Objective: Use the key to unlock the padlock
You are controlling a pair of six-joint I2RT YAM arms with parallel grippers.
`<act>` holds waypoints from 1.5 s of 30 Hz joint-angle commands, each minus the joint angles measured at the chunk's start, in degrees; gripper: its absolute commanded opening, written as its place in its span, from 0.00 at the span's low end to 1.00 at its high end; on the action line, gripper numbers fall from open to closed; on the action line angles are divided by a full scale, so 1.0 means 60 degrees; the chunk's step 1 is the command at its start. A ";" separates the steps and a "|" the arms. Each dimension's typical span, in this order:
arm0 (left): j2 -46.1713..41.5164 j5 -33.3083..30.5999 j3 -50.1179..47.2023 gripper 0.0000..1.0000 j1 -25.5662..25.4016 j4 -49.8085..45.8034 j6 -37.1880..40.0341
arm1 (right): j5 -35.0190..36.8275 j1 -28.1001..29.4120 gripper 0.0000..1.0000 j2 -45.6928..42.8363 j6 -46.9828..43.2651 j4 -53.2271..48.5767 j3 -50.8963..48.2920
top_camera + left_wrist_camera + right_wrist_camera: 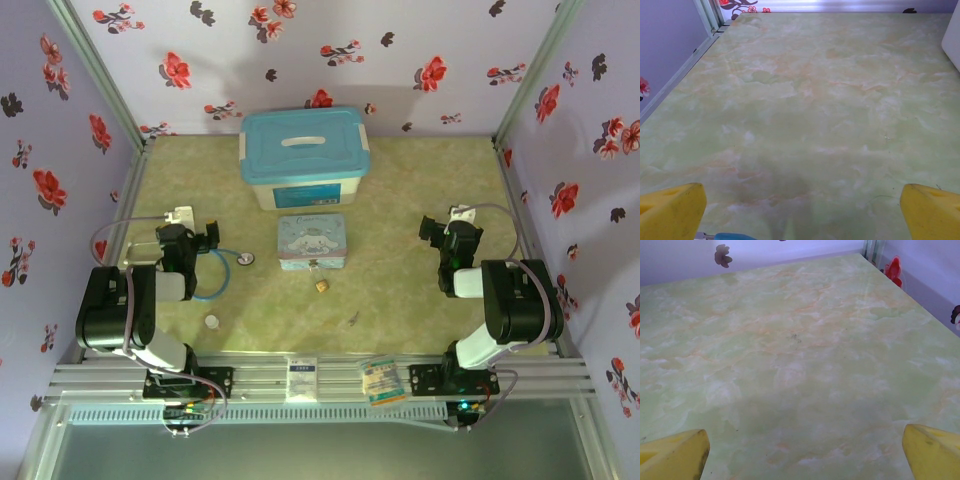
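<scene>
Left wrist view: the left gripper (800, 214) is spread wide, its yellow fingertips (671, 211) at the two bottom corners with nothing between them; bare green marbled table (805, 100) lies beneath.
Right wrist view: the right gripper (802, 452) is equally wide apart and empty, also over bare table.
Arms from above: each gripper sits folded back near its own side wall, well apart from the middle of the table. This reads as a rest pose that leaves the centre free to see and reach.
Padlock: the small brass padlock (322, 286) lies on the table just in front of the cartoon tin (312, 241), close to it; I cannot tell whether they touch. Its shackle is too small to read.
Key: the thin grey key (353, 319) lies flat, near the padlock, toward the right arm and closer to the bases.
Likely roles: the key lies on the right arm's side, so that arm probably picks it up while the left steadies the padlock.
Clutter: a stethoscope (243, 259) lies beside the left gripper; a blue-lidded storage box (303, 157) stands behind the tin.
Progress: nothing grasped yet.
</scene>
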 commanded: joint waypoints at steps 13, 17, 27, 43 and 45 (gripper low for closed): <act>-0.3375 -0.0354 0.0476 1.00 -0.0012 -0.2429 -0.0804 | 0.0650 0.0065 0.99 -0.2080 0.0674 -0.5476 0.2091; -0.4460 0.0216 0.1316 1.00 -0.0021 -0.4443 -0.2759 | 0.1582 0.0024 0.99 -0.2159 0.2415 -0.8601 0.3712; -0.6462 0.2876 0.0746 1.00 -0.0100 -0.5006 -0.6622 | -0.2623 0.0329 0.99 -0.3777 0.3981 -1.1040 0.3661; -0.6755 0.1724 0.2294 1.00 -0.6363 -1.0118 -0.6912 | 0.0193 0.6948 0.82 -0.6034 0.7844 -1.3562 0.1540; -0.6582 0.1080 0.2378 1.00 -0.7156 -1.0323 -0.6934 | 0.0624 0.7957 0.80 -0.6110 0.8557 -1.3257 0.1199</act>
